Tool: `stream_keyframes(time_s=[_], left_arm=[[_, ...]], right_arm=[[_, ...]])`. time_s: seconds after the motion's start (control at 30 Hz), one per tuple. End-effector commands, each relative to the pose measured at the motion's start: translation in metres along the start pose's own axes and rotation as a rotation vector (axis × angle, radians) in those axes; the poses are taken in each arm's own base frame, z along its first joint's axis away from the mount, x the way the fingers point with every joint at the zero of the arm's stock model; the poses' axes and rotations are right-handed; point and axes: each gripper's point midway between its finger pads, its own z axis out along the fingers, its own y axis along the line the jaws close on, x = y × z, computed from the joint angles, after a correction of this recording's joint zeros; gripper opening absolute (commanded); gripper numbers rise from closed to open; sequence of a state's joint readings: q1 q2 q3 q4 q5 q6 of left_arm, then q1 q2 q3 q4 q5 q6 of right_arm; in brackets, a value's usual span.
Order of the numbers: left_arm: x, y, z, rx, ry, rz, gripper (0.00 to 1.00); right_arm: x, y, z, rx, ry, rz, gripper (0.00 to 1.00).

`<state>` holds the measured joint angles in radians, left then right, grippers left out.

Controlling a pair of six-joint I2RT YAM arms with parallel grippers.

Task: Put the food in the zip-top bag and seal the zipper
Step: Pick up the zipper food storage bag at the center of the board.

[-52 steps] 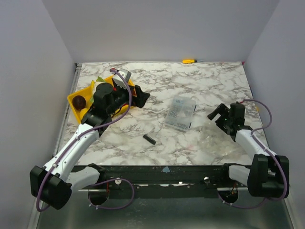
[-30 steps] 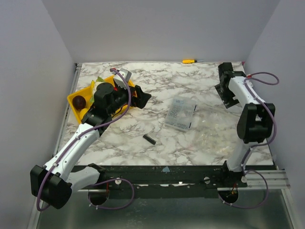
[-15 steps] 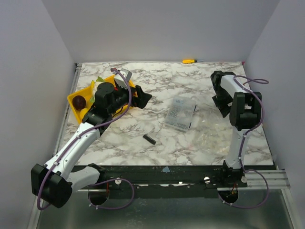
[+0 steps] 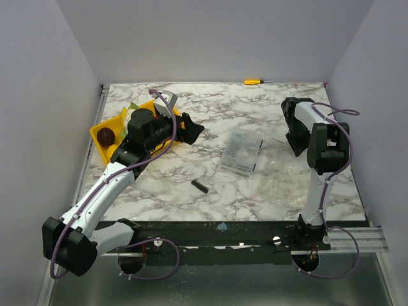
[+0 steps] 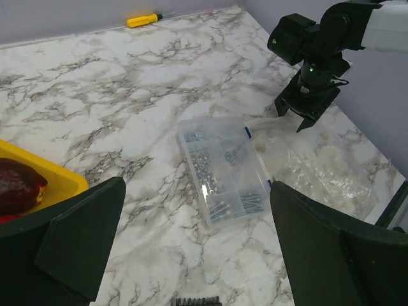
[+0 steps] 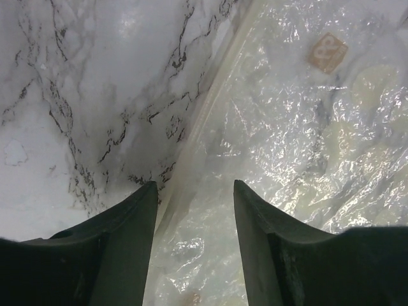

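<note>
The zip-top bag [image 4: 287, 182] lies flat and crinkled on the marble at the right. It also fills the right part of the right wrist view [image 6: 299, 127], with pale shapes showing through it. Its zipper [image 6: 204, 121] runs diagonally between the fingers of my right gripper [image 6: 194, 191] [image 4: 296, 145], whose jaws stand narrowed but apart around that rim. Food sits in the yellow tray [image 4: 95, 132]: a dark purple piece [image 4: 105, 136] and a red piece [image 5: 18, 185]. My left gripper [image 4: 191, 131] [image 5: 197, 255] hovers wide open beside the tray, holding nothing.
A clear box of screws [image 4: 242, 153] [image 5: 226, 169] lies mid-table, just left of the bag. A small black spring [image 4: 200, 185] lies nearer the front. A yellow screwdriver [image 4: 253, 81] rests at the back edge. Grey walls stand on three sides.
The right arm turned and moved down at the bag's upper edge, and its jaws narrowed. The left arm barely moved.
</note>
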<state>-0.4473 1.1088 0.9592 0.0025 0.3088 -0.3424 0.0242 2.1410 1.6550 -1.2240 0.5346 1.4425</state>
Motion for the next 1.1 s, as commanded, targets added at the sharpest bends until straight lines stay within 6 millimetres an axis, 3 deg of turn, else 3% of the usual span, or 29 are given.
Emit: stream_keyframes(time_s=[0.0, 0.3, 0.53, 0.63, 0.8, 0.97, 1.07], left_arm=[[-0.012, -0.009, -0.001, 0.034, -0.017, 0.003, 0.99], [-0.009, -0.010, 0.001, 0.041, -0.007, -0.005, 0.99], [-0.005, -0.011, 0.004, 0.053, 0.008, -0.018, 0.99], [-0.002, -0.011, 0.005, 0.058, 0.019, -0.027, 0.99], [0.010, -0.017, 0.010, 0.085, 0.056, -0.064, 0.98], [0.032, -0.027, 0.017, 0.110, 0.133, -0.085, 0.98], [0.049, -0.036, 0.020, 0.123, 0.213, -0.150, 0.97]], right_arm=[[0.001, -0.005, 0.000, 0.005, -0.002, 0.039, 0.47], [-0.007, -0.018, -0.020, -0.065, -0.062, -0.022, 0.00], [-0.012, -0.021, -0.055, -0.260, -0.200, -0.287, 0.00], [0.004, -0.018, -0.070, -0.410, -0.214, -0.486, 0.00], [0.048, -0.026, -0.124, -0.802, -0.225, -0.708, 0.00], [0.081, -0.044, -0.169, -1.113, -0.119, -0.763, 0.00], [0.084, -0.056, -0.180, -1.172, -0.102, -0.774, 0.00]])
